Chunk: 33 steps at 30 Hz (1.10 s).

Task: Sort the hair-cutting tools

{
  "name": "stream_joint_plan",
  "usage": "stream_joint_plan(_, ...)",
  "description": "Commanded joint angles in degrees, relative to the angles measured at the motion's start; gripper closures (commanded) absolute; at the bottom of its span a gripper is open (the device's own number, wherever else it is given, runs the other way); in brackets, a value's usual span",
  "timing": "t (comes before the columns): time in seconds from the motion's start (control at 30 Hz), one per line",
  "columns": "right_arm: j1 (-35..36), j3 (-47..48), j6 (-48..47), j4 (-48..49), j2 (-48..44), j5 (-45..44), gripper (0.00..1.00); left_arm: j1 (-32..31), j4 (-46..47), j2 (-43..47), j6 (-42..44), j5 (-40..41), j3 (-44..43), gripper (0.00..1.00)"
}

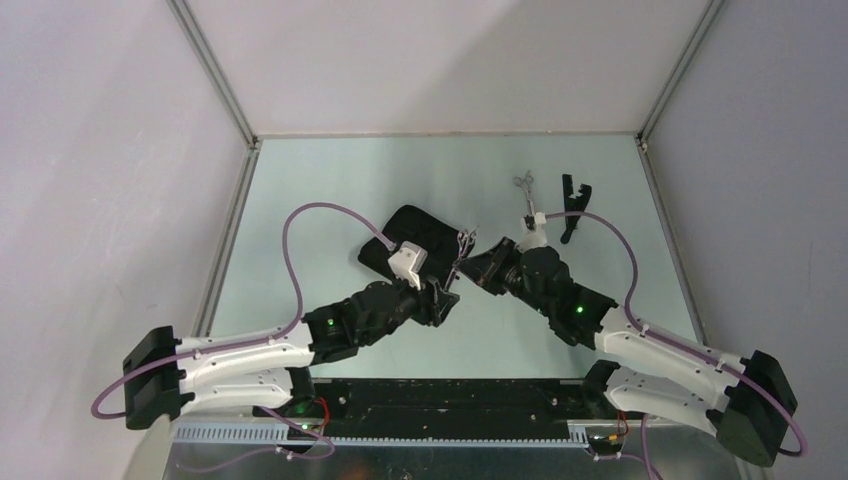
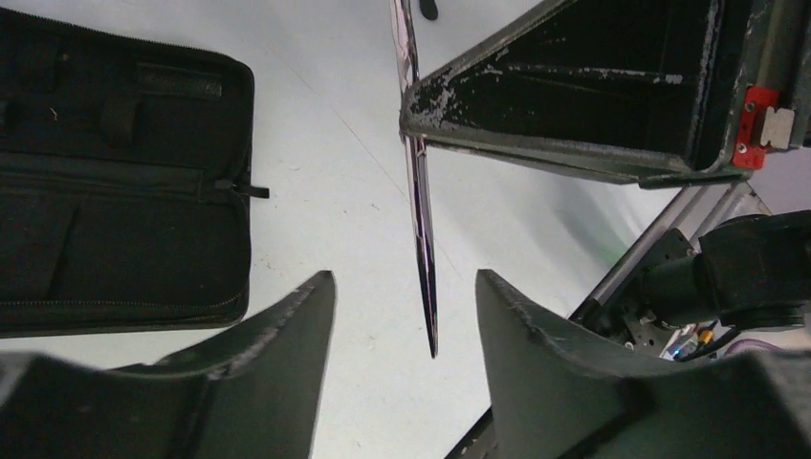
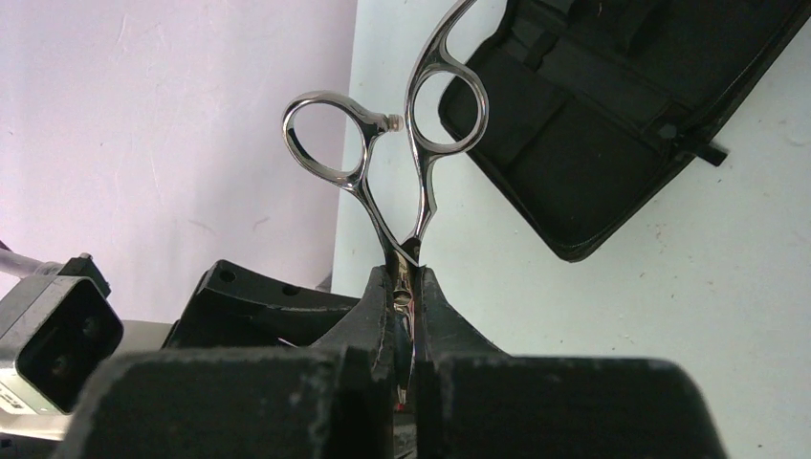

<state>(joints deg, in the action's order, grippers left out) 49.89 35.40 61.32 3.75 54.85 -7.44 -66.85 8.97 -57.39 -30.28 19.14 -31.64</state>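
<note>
From above, at mid-frame, the right gripper (image 1: 484,262) pinched slim silver ring-handled scissors (image 1: 463,245) beside the open black rectangular zip case (image 1: 415,232). A second silver pair (image 1: 522,182) and a black plastic comb-like tool (image 1: 570,205) lay upper right. In the left wrist view, the left gripper (image 2: 406,287) stood wide around the hanging blade, not touching it. In the right wrist view, fingers were clamped at the pivot, rings upward, leaving the blade free, I'd judge, for a handover.

This is a robotics lab test cell: a pale green table (image 1: 330,180) is boxed in by plain white panels (image 1: 100,150) on aluminium frame posts (image 1: 215,70). The left arm (image 1: 250,360) and right arm (image 1: 660,350) are bolted to a black base rail (image 1: 450,405), with purple cables (image 1: 286,240) trailing from them.
</note>
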Motion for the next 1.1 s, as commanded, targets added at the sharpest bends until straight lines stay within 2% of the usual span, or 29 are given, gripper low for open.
stream_joint_plan(0.0,1.72,-0.42,3.23,4.57,-1.43,-3.64,1.00,-0.56,3.31,0.66,0.96,3.75,-1.93,0.45)
stream_joint_plan(0.17,2.90,-0.50,3.75,4.69,-1.50,-5.02,1.00,-0.54,3.75,1.67,0.39,3.98,-1.16,0.69)
stream_joint_plan(0.23,2.95,-0.57,3.82,5.04,-1.43,-5.07,1.00,-0.56,3.83,2.43,0.52,3.57,-0.82,0.84)
stream_joint_plan(0.27,2.99,-0.59,3.72,5.33,-1.31,-4.94,1.00,-0.56,3.68,2.66,0.59,3.51,-0.69,0.95)
stream_joint_plan(0.3,2.97,-0.59,3.59,5.58,-1.27,-4.72,0.97,-0.56,3.42,3.23,0.34,3.49,-0.65,0.97)
stream_joint_plan(0.33,2.95,-0.59,2.79,6.05,-1.18,-4.15,0.89,-0.52,3.00,3.55,0.24,3.51,-0.41,0.99)
stream_joint_plan(0.37,2.83,-0.59,2.15,6.29,-1.21,-3.85,0.84,-0.54,2.44,4.40,0.10,3.78,-0.13,1.00)
stream_joint_plan(0.4,2.66,-0.59,0.60,6.56,-1.45,-3.03,0.73,-0.56,1.96,4.83,0.13,4.19,-0.06,1.00)
stream_joint_plan(0.43,2.25,-0.59,-0.39,6.59,-1.93,-2.10,0.67,-0.47,0.66,5.88,0.22,4.39,-0.02,1.00)
stream_joint_plan(0.47,1.93,-0.59,-2.65,6.62,-2.29,-1.46,0.57,-0.36,-0.07,6.50,0.55,4.74,-0.01,1.00)
stream_joint_plan(0.5,1.10,-0.59,-5.65,6.80,-3.19,0.27,0.54,0.01,-1.78,7.57,0.74,4.76,-0.11,1.00)
stream_joint_plan(0.57,-1.00,-0.60,-10.91,6.62,-5.03,3.70,0.39,1.52,-4.35,9.48,1.15,3.68,-0.08,1.00)
stream_joint_plan(0.63,-3.81,-0.48,-16.54,6.13,-7.01,8.61,0.32,4.07,-5.83,11.64,1.21,-1.32,0.67,1.00)
stream_joint_plan(0.83,-14.48,0.49,-33.74,0.12,-12.66,25.25,0.29,13.67,-11.11,17.73,2.54,-17.19,1.52,1.00)
stream_joint_plan(0.9,-19.22,1.30,-38.59,-1.73,-13.56,31.27,0.29,15.55,-13.86,18.84,3.70,-21.63,0.61,1.00)
stream_joint_plan(1.07,-26.07,3.15,-48.77,-2.17,-11.68,51.95,0.30,18.23,-18.51,19.66,5.69,-31.26,-2.06,1.00)
